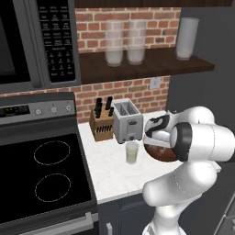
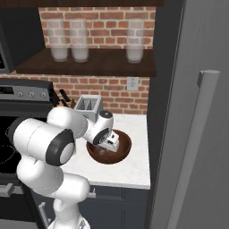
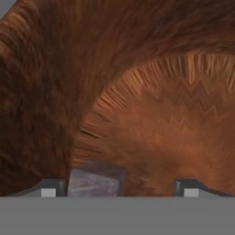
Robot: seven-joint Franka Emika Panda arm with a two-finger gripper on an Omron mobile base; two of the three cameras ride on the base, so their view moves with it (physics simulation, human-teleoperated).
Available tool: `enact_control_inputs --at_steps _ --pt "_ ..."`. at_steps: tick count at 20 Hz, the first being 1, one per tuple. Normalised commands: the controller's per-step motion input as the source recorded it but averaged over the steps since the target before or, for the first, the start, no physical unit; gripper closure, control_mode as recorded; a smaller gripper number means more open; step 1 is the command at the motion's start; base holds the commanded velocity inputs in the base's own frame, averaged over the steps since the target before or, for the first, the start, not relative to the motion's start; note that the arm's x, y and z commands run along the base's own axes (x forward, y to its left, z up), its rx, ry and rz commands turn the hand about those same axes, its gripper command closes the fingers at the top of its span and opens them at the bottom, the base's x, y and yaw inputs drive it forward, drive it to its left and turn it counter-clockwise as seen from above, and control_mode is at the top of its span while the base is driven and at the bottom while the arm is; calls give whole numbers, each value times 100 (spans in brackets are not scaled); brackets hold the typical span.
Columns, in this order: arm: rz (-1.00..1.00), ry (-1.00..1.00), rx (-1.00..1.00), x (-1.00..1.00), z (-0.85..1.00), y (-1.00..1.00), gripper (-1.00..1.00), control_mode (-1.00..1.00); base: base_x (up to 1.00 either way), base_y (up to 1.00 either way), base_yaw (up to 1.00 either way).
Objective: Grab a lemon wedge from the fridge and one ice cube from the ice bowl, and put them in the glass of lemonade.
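- Glass (image 1: 132, 152) stands on the counter (image 1: 110, 176) in front of the toaster (image 1: 127, 120), left of the bowl (image 2: 123, 150). A low swing out can knock it over.
- Gripper (image 3: 118, 187) is down inside the bowl, fingers apart, holding nothing yet.
- Ice cube (image 3: 95, 181) sits between the tips, hard against the left fingertip (image 3: 47, 190). Off-centre closing can squirt it sideways, or you clamp only a corner.
- Tips look near the wood, so pushing lower can shove the bowl.
- Can't see the lemon wedge; fridge (image 2: 197, 116) is to the right.
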Motion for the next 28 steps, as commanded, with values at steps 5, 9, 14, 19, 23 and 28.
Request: enact_control_inputs --at_steps 5,9,14,19,23,28 --pt "0 0 0 0 -25 0 100 -100 0 0 0" --pt "0 0 0 0 -21 0 100 -100 0 0 0" --pt "0 0 0 0 -5 0 100 -100 0 0 0" --pt "0 0 0 -31 40 0 100 -100 0 0 0" --pt "0 -1 0 -56 91 1 100 -100 0 0 0" --pt "5 0 -1 -48 77 20 100 -100 0 0 0"
